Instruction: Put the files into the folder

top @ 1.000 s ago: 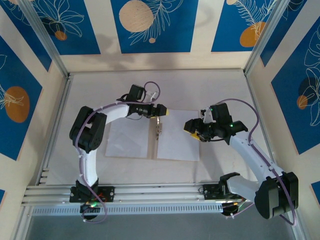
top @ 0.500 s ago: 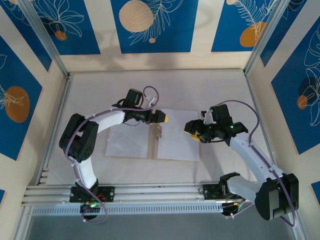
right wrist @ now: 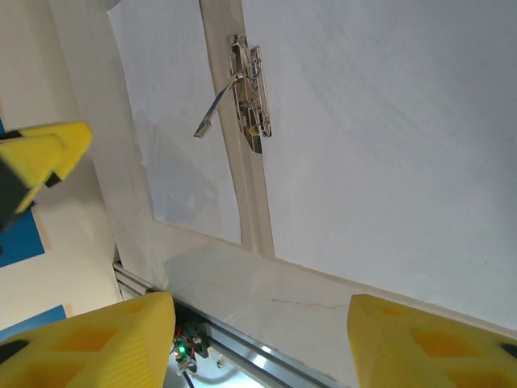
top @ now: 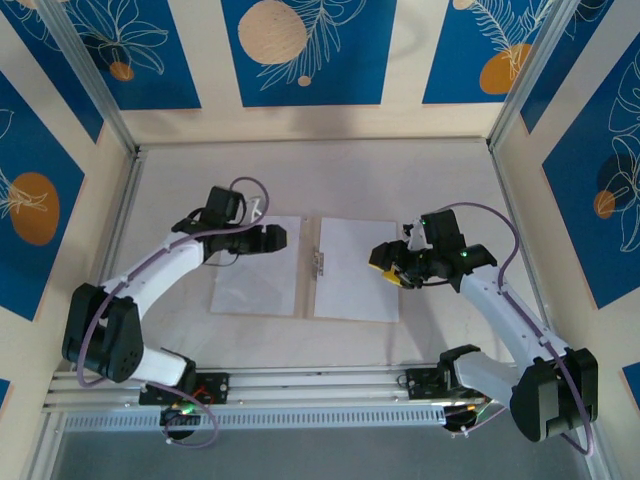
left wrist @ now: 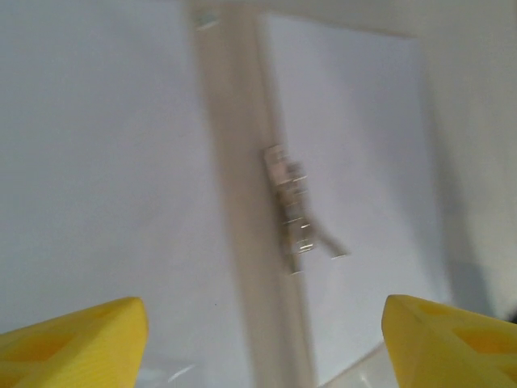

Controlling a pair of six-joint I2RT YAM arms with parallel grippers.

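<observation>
Centrally on the pale table [top: 440,180] a flat tan kraft-card folder [left wrist: 238,162] is laid open, a small metal clip [top: 318,260] at its spine. 2 plain white rectangular paper sheets [top: 355,280] are seen, 1 on each side, though they cannot be told from the lining. The left gripper [top: 279,237] is held spread and empty over the left half's far edge; the right gripper [top: 383,263], likewise spread, is over the right half's outer edge.

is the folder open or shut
Open, lying flat: the folder spreads white on both sides of its spine, with the metal clip exposed.

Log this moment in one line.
folder open flat | clip at spine | left gripper open over left half | right gripper open near right edge
</observation>
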